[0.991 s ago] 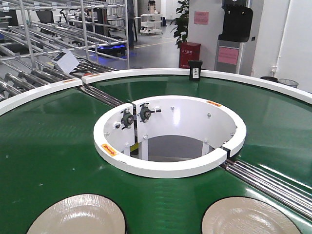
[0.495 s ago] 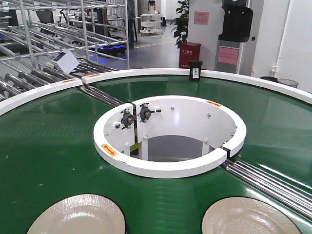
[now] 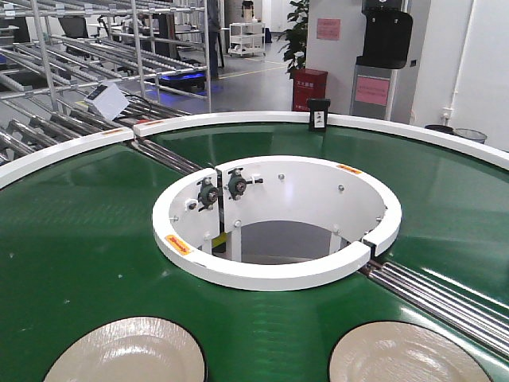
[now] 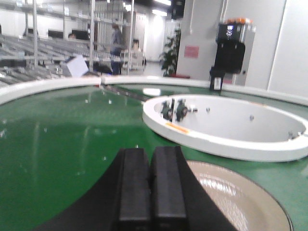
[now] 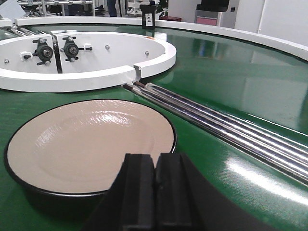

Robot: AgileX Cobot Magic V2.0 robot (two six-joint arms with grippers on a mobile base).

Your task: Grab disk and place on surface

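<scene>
Two cream disks with black rims lie on the green conveyor belt [image 3: 87,239]: one at the near left [image 3: 127,354], one at the near right [image 3: 406,358]. My left gripper [image 4: 150,156] is shut with nothing in it and is held well above the belt; the left disk [image 4: 236,197] lies just right of its fingers. My right gripper [image 5: 155,161] is also shut and empty, at the near right edge of the right disk [image 5: 86,142]. Neither gripper appears in the front view. The dark grey tabletop surface is out of view.
A white inner ring [image 3: 278,274] with bearings stands at the belt's centre. Steel rollers [image 3: 445,298] cross the belt at right, close behind the right disk. The white outer rim [image 3: 238,119] carries a small black box [image 3: 319,114]. Roller racks [image 3: 64,72] fill the back left.
</scene>
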